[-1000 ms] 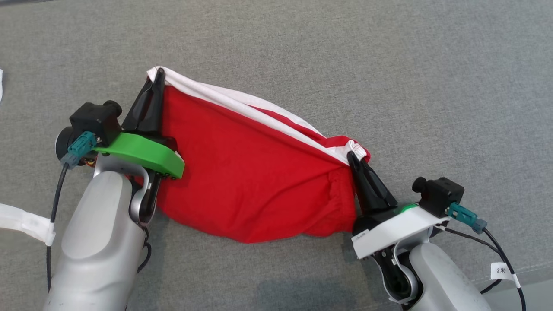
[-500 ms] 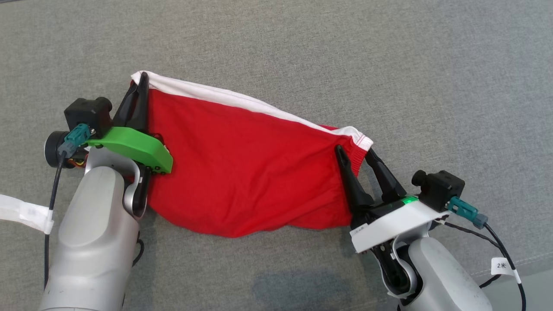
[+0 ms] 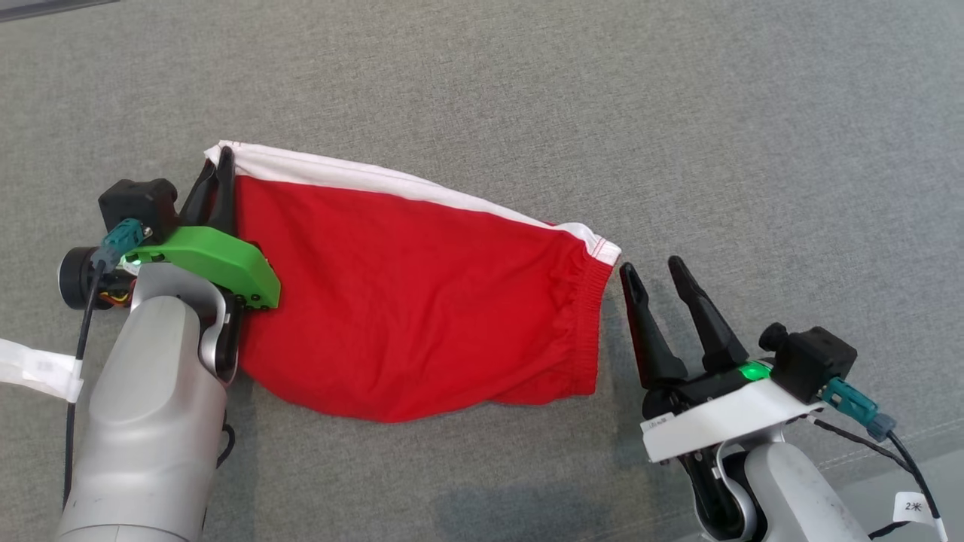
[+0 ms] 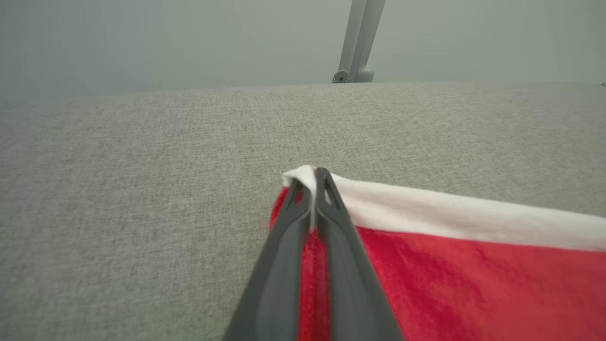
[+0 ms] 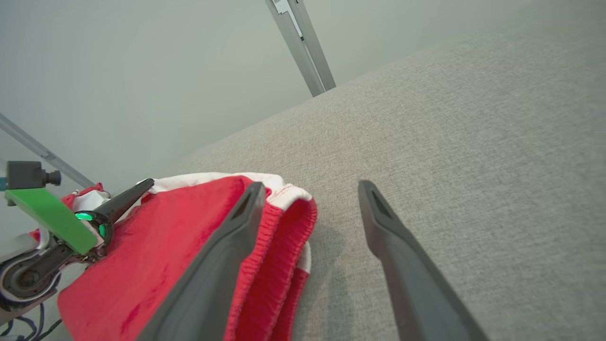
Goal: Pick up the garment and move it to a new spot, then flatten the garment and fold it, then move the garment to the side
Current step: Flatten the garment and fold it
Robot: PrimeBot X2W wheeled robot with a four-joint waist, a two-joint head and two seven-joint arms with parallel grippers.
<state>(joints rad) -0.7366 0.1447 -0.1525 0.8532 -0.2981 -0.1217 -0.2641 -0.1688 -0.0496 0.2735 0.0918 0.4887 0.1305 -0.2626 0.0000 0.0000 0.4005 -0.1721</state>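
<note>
Spread on the grey cloth surface [image 3: 527,98]: a red garment [image 3: 414,301] with a white band [image 3: 361,177] along its far edge. Long axis across the head view, from the robot's left to its right, slanting a little nearer on the right.

Clamped on the far left corner, right on the white band: the left gripper [image 3: 224,154], fingers pressed together with cloth between them.

Just beside the gathered elastic end [image 3: 584,309] on the right, tips near its white corner but apart from it: the right gripper [image 3: 651,267], fingers spread wide, holding nothing. In the right wrist view, overlap of one finger with the red hem; contact not to be told from there.

Judged as the folding step, one half already laid over the other. For a fresh grip on that end, only a short reach toward the robot's left, onto the elastic edge. Nearer arm there: plainly the right one.
</note>
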